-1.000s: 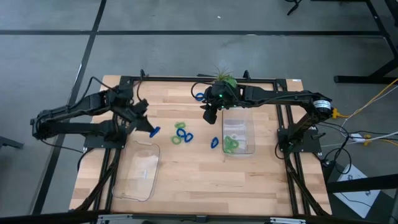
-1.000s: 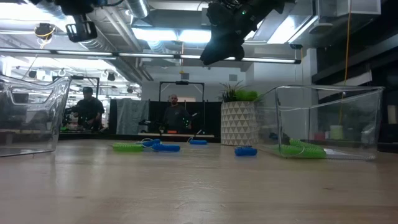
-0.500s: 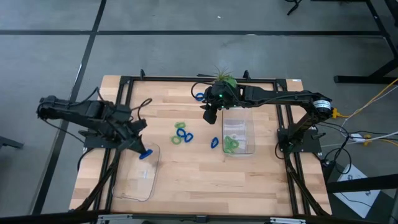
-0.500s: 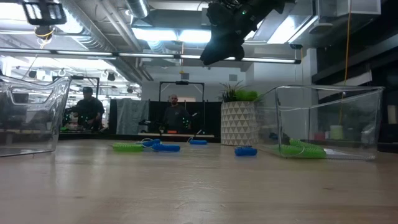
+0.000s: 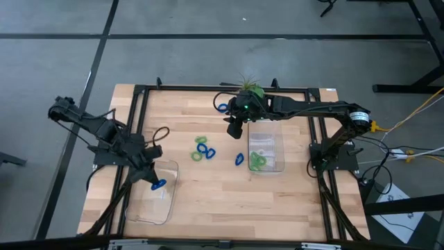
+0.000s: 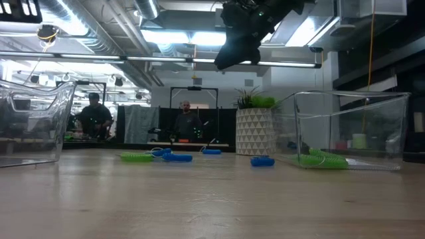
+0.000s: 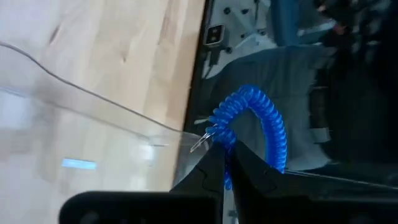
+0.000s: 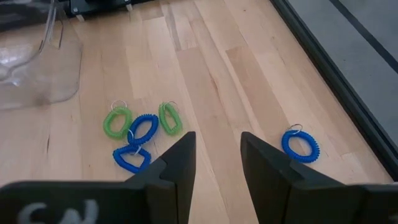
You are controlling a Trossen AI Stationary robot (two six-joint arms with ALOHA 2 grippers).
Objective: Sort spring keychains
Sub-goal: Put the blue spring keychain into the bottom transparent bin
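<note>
My left gripper (image 5: 154,180) hovers over the far end of the left clear tray (image 5: 149,203), shut on a bright blue spring keychain (image 5: 159,185). My right gripper (image 5: 234,127) is open and waits high above the table, just beyond the right tray (image 5: 276,143). Light green keychains (image 5: 258,161) lie in that tray. Two green and two blue keychains (image 5: 202,149) lie in a cluster at mid-table. A single blue one (image 5: 239,160) lies beside the right tray. Another blue one (image 5: 223,107) lies near the potted plant (image 5: 248,89). My left gripper pinches the blue keychain between its two fingertips (image 7: 214,163), on the coil right beside its small metal ring (image 7: 202,142). The rest of the coiled loop (image 7: 273,127) sticks out past the fingertips. It is lifted clear, above the tray's wall (image 7: 93,99).
The plant's white patterned pot (image 6: 255,129) stands at the far edge behind the right tray (image 6: 352,129). Black frame rails run along the table's left, right and far sides. Bare wood lies between the two trays and along the near edge. People show in the room behind.
My left gripper has carried the blue keychain from beside the middle cluster toward the table's near-left, ending over the left tray, and it has stayed shut on it. The left arm's rear joints have swung toward the far side and slightly right. The right arm has kept still.
</note>
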